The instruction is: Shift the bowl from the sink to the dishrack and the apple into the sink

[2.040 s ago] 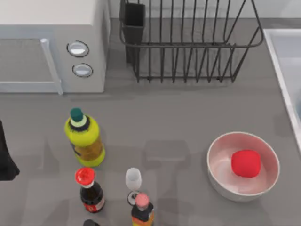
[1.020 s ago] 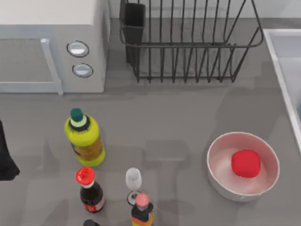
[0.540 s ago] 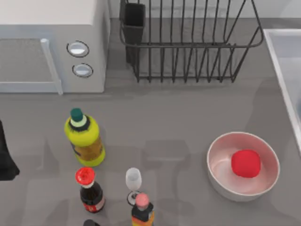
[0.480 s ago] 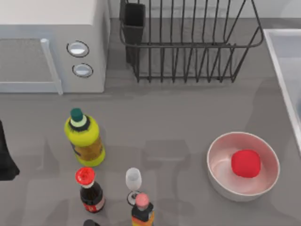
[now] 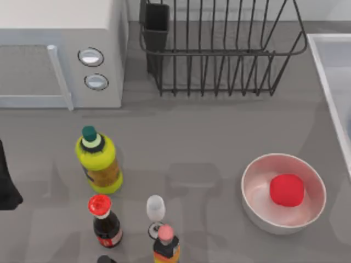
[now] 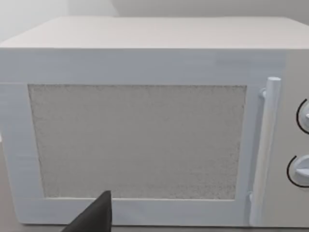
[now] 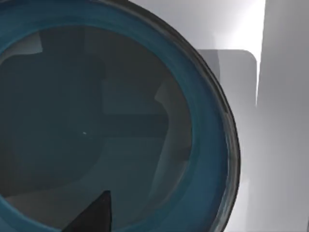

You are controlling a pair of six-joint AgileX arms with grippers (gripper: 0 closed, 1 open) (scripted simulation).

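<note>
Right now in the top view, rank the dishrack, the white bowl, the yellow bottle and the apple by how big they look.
Largest to smallest:
1. dishrack
2. white bowl
3. yellow bottle
4. apple, sitting inside the white bowl

- One microwave (image 5: 60, 52)
- One dishrack (image 5: 219, 49)
- One sink (image 5: 334, 82)
- Two bowls: teal (image 7: 96, 121), white (image 5: 258, 211)
- One apple (image 5: 287, 190)
- Three bottles: yellow (image 5: 98, 161), red-capped (image 5: 104, 219), pink-capped (image 5: 165, 244)
- One glass (image 5: 156, 211)
</note>
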